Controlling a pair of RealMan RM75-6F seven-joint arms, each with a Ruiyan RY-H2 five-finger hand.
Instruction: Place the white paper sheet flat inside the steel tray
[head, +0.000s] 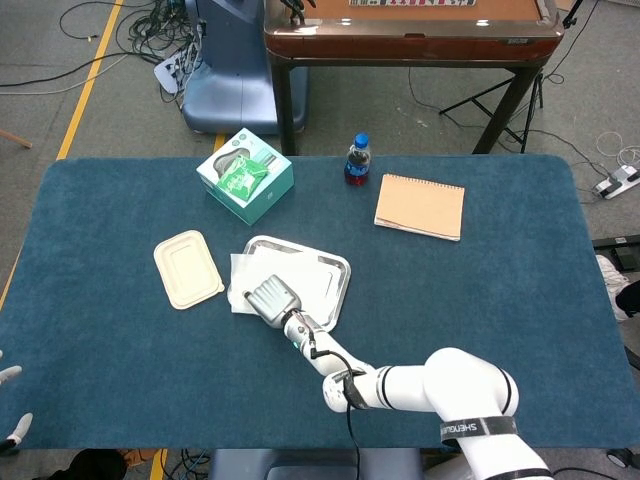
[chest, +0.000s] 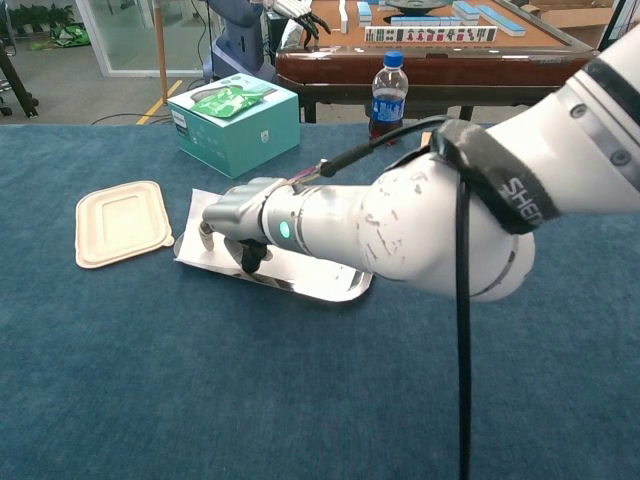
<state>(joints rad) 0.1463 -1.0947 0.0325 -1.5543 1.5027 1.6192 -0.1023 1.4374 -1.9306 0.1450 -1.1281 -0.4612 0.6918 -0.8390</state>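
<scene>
The white paper sheet (head: 243, 272) (chest: 203, 222) lies partly in the steel tray (head: 335, 270) (chest: 340, 289), and its left side hangs over the tray's left rim onto the cloth. My right hand (head: 272, 298) (chest: 234, 216) sits over the near-left part of the sheet with its fingers curled down onto the paper. Whether it pinches the sheet or only rests on it is hidden under the hand. Only the spread fingertips of my left hand (head: 9, 438) show at the bottom left corner of the head view, far from the tray and holding nothing.
A beige lid (head: 187, 267) (chest: 121, 221) lies just left of the paper. Behind the tray stand a teal box (head: 245, 175) (chest: 234, 121) and a drink bottle (head: 357, 159) (chest: 388, 98), with a tan notebook (head: 420, 206) at the right. My right forearm (chest: 400, 225) crosses the tray's right half.
</scene>
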